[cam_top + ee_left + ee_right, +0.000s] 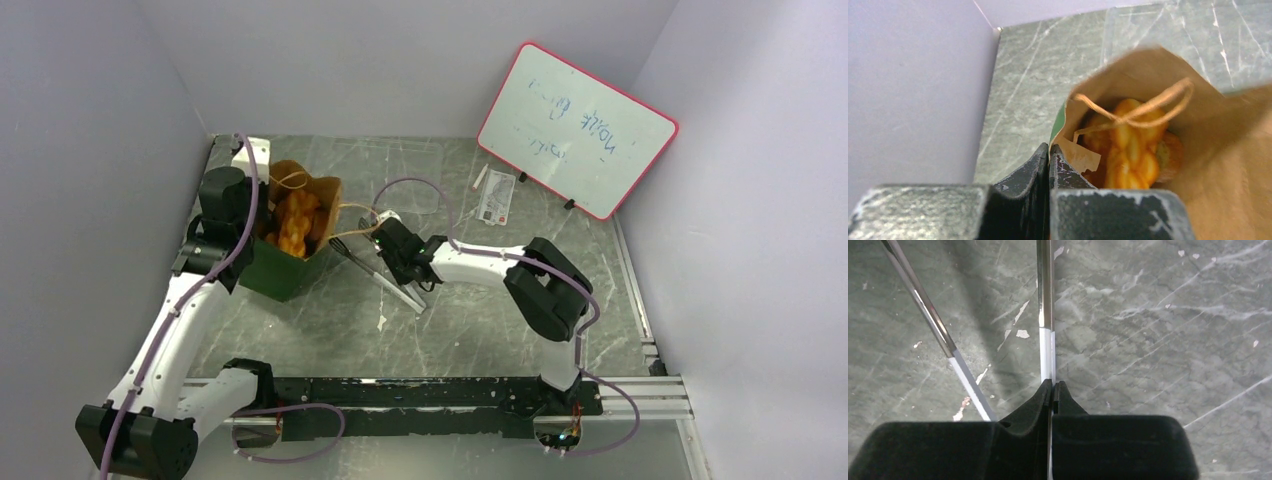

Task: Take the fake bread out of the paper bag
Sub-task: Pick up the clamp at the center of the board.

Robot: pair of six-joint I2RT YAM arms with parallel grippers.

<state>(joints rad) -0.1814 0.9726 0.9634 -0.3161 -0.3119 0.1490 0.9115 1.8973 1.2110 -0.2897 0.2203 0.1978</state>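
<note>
Fake bread in bag; left tool tight on rim, right tool on tongs

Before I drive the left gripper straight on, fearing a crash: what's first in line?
The dark green paper bag, whose rim the left gripper pinches; beyond, probably the grey marbled table. The orange fake bread lies rightward.
</note>
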